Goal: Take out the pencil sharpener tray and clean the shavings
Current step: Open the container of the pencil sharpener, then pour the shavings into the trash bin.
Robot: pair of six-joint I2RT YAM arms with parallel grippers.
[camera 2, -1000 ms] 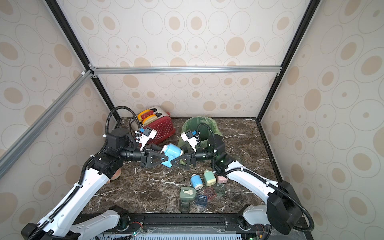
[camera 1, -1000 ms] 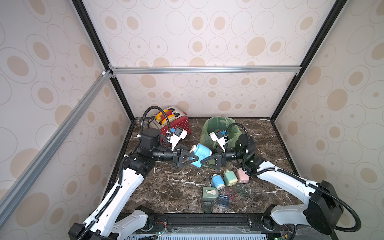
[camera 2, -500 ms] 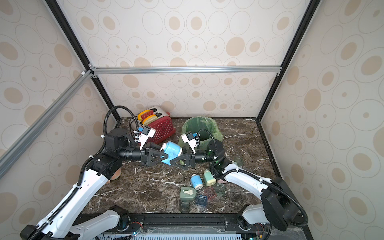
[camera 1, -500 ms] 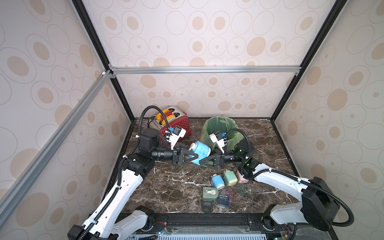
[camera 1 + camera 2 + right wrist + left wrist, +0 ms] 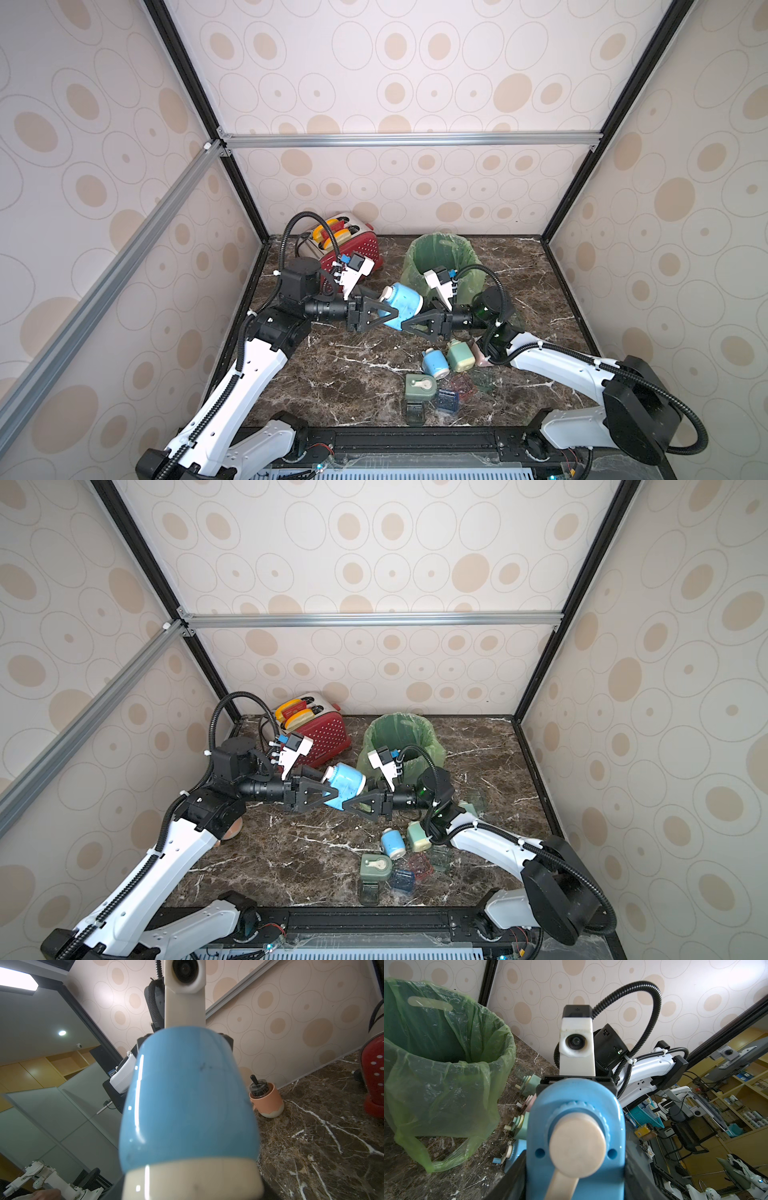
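Blue sharpener (image 5: 402,300) is hanging clear of the table (image 5: 332,374), between both arms. Left gripper (image 5: 380,314) is clamping its crank end, jaws pressed against the body's sides, judged to be steadying it. Right gripper (image 5: 409,325) is pinching the opposite cream end, dark jaws tight beside it in the wrist view, judged ready for pulling the tray. Tray itself is not showing; presumably inside the body. Bin (image 5: 440,257) is standing just behind, mouth open, convenient for dumping. Toaster (image 5: 361,249) is sitting near the left wrist, limiting retreat there. Other sharpeners (image 5: 435,362) and loose trays (image 5: 448,400) are crowding the front; bare marble is lying open on the left.
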